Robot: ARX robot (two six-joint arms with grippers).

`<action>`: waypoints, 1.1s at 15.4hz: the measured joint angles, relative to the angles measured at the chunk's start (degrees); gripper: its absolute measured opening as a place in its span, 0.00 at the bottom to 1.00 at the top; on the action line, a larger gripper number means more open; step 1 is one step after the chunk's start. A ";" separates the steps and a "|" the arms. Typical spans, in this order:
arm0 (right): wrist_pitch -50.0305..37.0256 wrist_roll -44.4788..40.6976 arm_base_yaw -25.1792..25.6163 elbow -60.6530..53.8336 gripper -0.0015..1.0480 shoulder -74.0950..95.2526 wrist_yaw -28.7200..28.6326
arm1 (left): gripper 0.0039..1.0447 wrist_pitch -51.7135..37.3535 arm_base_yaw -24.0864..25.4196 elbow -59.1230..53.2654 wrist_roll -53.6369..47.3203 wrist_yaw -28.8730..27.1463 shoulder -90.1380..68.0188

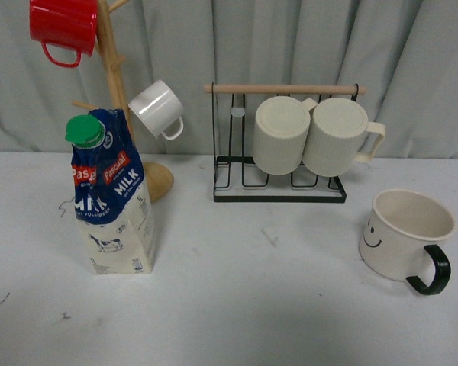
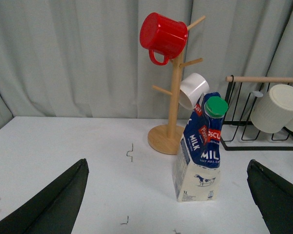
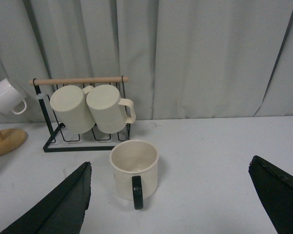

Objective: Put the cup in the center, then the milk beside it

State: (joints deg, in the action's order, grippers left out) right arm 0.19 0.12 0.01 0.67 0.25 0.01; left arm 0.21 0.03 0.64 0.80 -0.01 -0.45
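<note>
Cup step first, nothing gripped yet: the wide cream mug with the black loop handle and smiley face [image 1: 404,232] sits empty on the right of the white tabletop [image 1: 244,320]. Right end effector [image 3: 171,163] hangs spread wide before it; next, I'd say, reach in and grip. Left end effector [image 2: 167,163], equally spread, faces the tall blue-and-white milk carton [image 1: 111,194], green cap [image 1: 84,131] on, standing left.

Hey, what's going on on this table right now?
Nothing is being held yet. Both grippers are open. The left gripper faces the milk carton, which stands on the left side of the table. The right gripper faces the smiley-face cup, which sits upright on the right. Neither item is in the middle of the table.
</note>
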 joint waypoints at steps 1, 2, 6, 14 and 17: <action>0.00 0.02 0.00 0.00 0.94 0.00 0.00 | 0.94 0.00 0.00 0.02 0.02 0.00 0.00; 0.00 0.02 0.00 0.00 0.94 0.00 0.00 | 0.94 0.00 0.00 0.02 0.02 0.00 0.00; 2.97 -1.86 -3.08 2.64 0.94 7.45 4.48 | 0.94 -0.02 0.00 0.02 0.00 0.02 0.00; -13.62 16.00 8.68 41.79 0.94 74.49 0.35 | 0.94 -0.02 0.00 0.02 0.00 0.00 0.00; -6.84 17.97 8.68 51.65 0.94 91.71 0.22 | 0.94 0.00 0.00 0.02 0.00 0.00 0.00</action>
State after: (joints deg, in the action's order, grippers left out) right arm -6.66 18.09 8.69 52.31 91.96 0.23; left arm 0.21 0.03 0.67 0.80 -0.01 -0.45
